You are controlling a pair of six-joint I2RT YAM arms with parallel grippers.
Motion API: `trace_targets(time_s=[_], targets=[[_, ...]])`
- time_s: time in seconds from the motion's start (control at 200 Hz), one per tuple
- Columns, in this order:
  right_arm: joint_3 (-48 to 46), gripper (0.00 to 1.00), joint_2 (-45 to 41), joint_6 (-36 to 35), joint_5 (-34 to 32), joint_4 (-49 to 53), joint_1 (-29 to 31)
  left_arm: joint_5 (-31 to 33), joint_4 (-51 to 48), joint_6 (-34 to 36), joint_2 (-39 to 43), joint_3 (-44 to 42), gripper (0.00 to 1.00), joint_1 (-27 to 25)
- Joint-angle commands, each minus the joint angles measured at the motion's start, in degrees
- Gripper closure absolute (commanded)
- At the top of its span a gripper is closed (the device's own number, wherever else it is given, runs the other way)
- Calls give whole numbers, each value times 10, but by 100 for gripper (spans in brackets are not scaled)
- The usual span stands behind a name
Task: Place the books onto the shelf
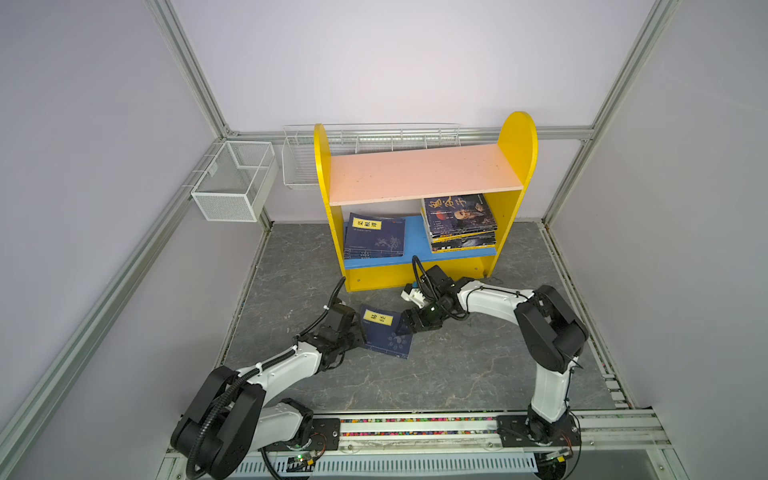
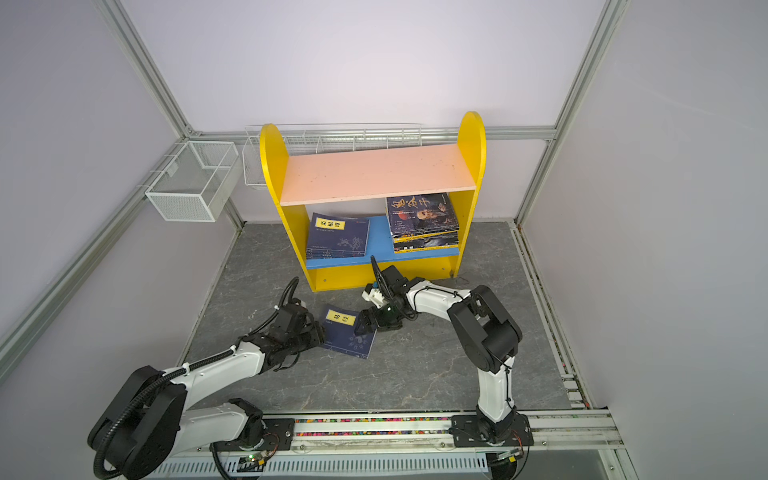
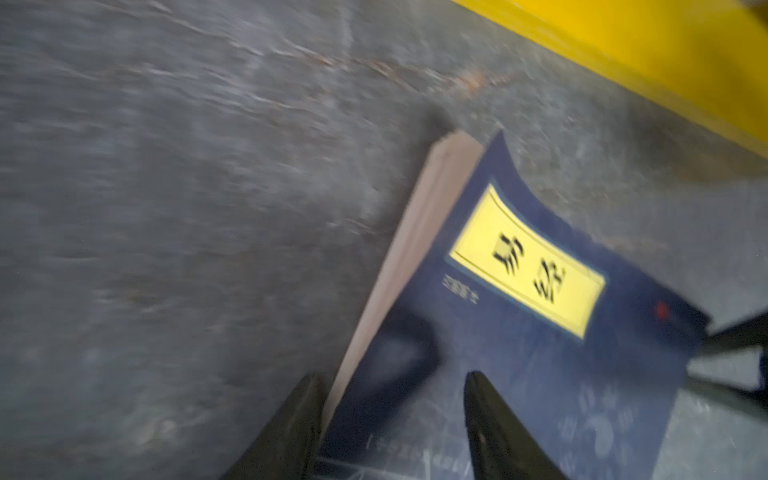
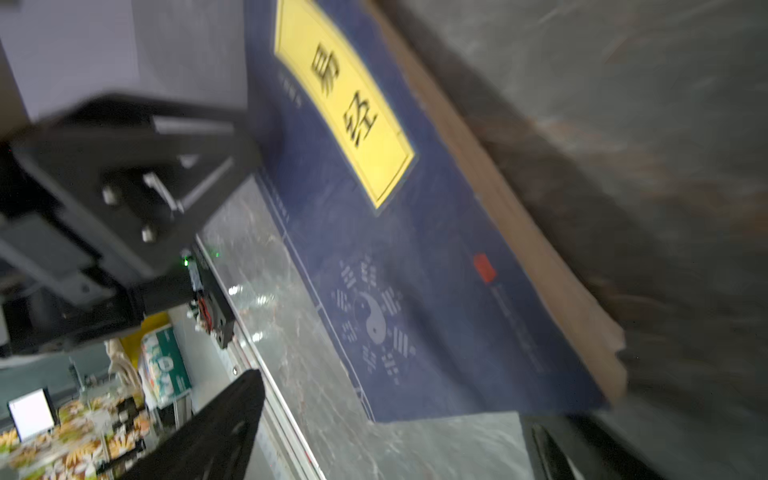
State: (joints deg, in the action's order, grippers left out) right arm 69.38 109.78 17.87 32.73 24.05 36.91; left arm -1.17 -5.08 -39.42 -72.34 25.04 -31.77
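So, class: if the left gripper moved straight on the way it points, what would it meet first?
The thin navy paperback with the yellow title label: its page edge lies between the jaws of the left gripper, which stand apart. Whether they touch it is unclear.

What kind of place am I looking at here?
Probably a robotics test cell rather than a real room: plain walls on an aluminium frame, two robot arms bolted to a rail, and a small yellow shelf holding books.
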Motion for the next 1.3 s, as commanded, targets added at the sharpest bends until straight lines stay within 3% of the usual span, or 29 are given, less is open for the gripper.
trace_targets(time_s=[0.0,0.125,0.225,0.495,0.805,1.0,1.295], targets=[[31,3,-11,23,-46,-15,-24,-52,-21,13,-28,9,45,-14],[22,2,-33,24,-127,12,-42,-33,-17,6,-26,11,45,-14],[-16,3,-59,24,-144,10,-42,-17,-12,-1,-17,10,45,-14],[-91,7,-70,16,-88,-11,8,17,-26,-17,-39,36,45,-13],[-88,13,-34,45,-43,-52,17,-39,-20,23,-121,60,51,-17],[-82,32,-65,77,-6,-99,2,-72,-11,26,-131,61,52,-23],[-86,44,-136,100,17,-145,-13,-110,16,22,-121,61,52,-23]])
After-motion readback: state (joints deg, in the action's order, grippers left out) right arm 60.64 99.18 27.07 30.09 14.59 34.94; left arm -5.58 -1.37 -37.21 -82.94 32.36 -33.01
